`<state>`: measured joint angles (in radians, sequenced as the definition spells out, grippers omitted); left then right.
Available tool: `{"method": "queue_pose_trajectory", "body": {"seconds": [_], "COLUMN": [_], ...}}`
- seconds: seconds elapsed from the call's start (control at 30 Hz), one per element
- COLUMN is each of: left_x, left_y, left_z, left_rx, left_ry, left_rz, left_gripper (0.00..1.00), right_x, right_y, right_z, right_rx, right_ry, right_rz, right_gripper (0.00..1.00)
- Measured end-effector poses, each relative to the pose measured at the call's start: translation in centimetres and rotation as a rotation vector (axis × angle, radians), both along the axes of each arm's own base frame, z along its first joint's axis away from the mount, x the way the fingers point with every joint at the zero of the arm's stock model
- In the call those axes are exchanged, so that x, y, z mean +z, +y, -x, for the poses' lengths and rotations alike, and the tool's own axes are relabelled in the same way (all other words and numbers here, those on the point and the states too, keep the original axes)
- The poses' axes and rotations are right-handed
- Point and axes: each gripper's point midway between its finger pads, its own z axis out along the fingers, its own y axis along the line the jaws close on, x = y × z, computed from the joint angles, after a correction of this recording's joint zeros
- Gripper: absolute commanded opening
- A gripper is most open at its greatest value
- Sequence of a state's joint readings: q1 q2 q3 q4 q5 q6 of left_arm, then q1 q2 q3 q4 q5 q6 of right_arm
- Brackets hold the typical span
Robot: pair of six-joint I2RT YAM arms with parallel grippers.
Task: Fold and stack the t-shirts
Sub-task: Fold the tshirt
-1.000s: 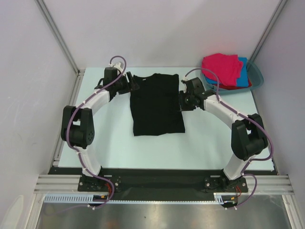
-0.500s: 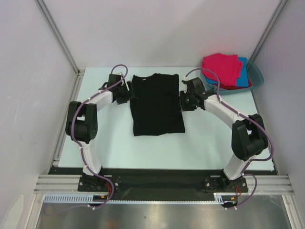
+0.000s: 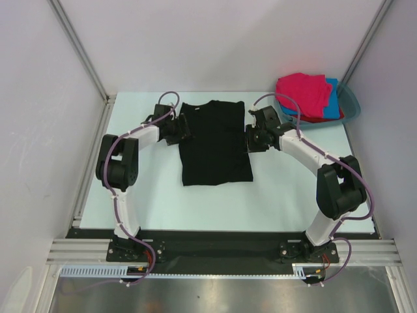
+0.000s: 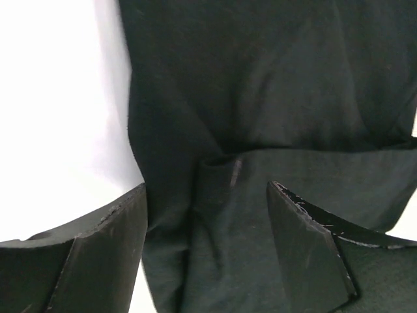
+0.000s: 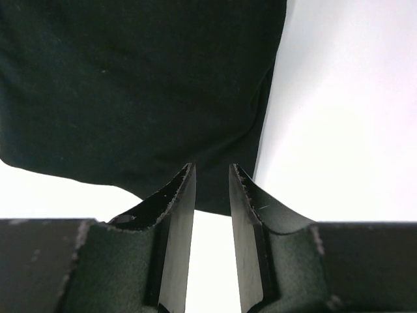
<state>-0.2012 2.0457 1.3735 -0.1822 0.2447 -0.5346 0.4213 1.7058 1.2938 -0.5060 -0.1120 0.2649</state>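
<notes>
The counter [image 3: 215, 202] held the black t-shirt [image 3: 215, 147] flat between the left end effector [image 4: 207, 189], spread wide over its folded edge, and the right end effector [image 5: 212, 168], narrow and empty. Beyond the latter, the pink t-shirt [image 3: 303, 91] topped a basin [image 3: 354, 102].

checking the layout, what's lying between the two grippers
The black t-shirt, flat on the table, lies between the left gripper and right gripper, in the top view.

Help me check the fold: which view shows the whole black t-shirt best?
Top external: the black t-shirt lies flat with most of its outline visible. The left wrist view shows only one edge and a fold; the right wrist view only a part.
</notes>
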Motion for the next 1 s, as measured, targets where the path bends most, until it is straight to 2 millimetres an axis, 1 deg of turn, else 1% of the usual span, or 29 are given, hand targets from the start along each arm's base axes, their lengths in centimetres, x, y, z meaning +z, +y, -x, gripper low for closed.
{"method": "queue_pose_trajectory", "body": {"seconds": [0.17, 0.3, 0.37, 0.4, 0.47, 0.5, 0.6, 0.63, 0.67, 0.7, 0.77, 0.8, 0.83, 0.87, 0.9, 0.97, 1.0], "left_x": [0.1, -0.2, -0.3, -0.4, -0.8, -1.0, -1.2, -1.2, -1.1, -1.1, -1.0, -0.9, -0.9, -0.8, -0.8, -0.8, -0.7], "left_y": [-1.4, -2.1, -2.3, -2.4, -2.4, -2.4, -2.1, -2.0, -1.9, -1.8, -1.3, -1.0, -0.5, 0.0, 0.6, 1.9, 2.3], "left_z": [0.2, 0.0, -0.2, -0.3, -0.4, -0.4, -0.5, -0.5, -0.6, -0.6, -0.8, -1.0, -1.2, -1.4, -1.6, -2.1, -2.3], "left_rx": [-0.025, -0.032, -0.032, -0.032, -0.029, -0.026, -0.017, -0.016, -0.012, -0.012, -0.005, 0.0, 0.006, 0.014, 0.023, 0.048, 0.057], "left_ry": [0.0, 0.002, 0.004, 0.006, 0.014, 0.019, 0.028, 0.028, 0.029, 0.028, 0.026, 0.024, 0.021, 0.017, 0.012, 0.004, 0.0], "left_rz": [0.034, 0.068, 0.079, 0.083, 0.088, 0.09, 0.097, 0.101, 0.108, 0.114, 0.122, 0.125, 0.13, 0.134, 0.136, 0.135, 0.138], "left_gripper": [0.75, 0.67, 0.58, 0.48, 0.36, 0.26, 0.17, 0.09, 0.03, 0.0, 0.0, 0.06, 0.15, 0.27, 0.46, 0.56, 0.67], "right_x": [-0.3, -0.8, -1.1, -1.2, -1.3, -1.4, -1.5, -1.6, -1.6, -1.6, -1.6, -1.7, -1.7, -1.7, -1.7, -1.7, -1.7], "right_y": [0.0, -0.1, -0.3, -0.3, -0.4, -0.4, -0.5, -0.5, -0.5, -0.5, -0.6, -0.6, -0.6, -0.6, -0.6, -0.6, -0.6], "right_z": [0.1, 0.1, 0.1, 0.1, 0.2, 0.2, 0.2, 0.2, 0.2, 0.2, 0.3, 0.3, 0.3, 0.3, 0.3, 0.3, 0.3], "right_rx": [0.0, -0.002, -0.006, -0.008, -0.01, -0.011, -0.012, -0.012, -0.012, -0.012, -0.012, -0.01, -0.01, -0.01, -0.009, -0.01, -0.009], "right_ry": [0.009, 0.023, 0.029, 0.031, 0.035, 0.037, 0.04, 0.042, 0.043, 0.044, 0.045, 0.045, 0.046, 0.046, 0.046, 0.046, 0.047], "right_rz": [0.005, 0.014, 0.023, 0.027, 0.033, 0.034, 0.038, 0.039, 0.04, 0.041, 0.042, 0.043, 0.044, 0.044, 0.044, 0.043, 0.043], "right_gripper": [0.33, 0.32, 0.32, 0.32, 0.32, 0.32, 0.32, 0.33, 0.32, 0.32, 0.32, 0.33, 0.32, 0.32, 0.32, 0.32, 0.33]}}
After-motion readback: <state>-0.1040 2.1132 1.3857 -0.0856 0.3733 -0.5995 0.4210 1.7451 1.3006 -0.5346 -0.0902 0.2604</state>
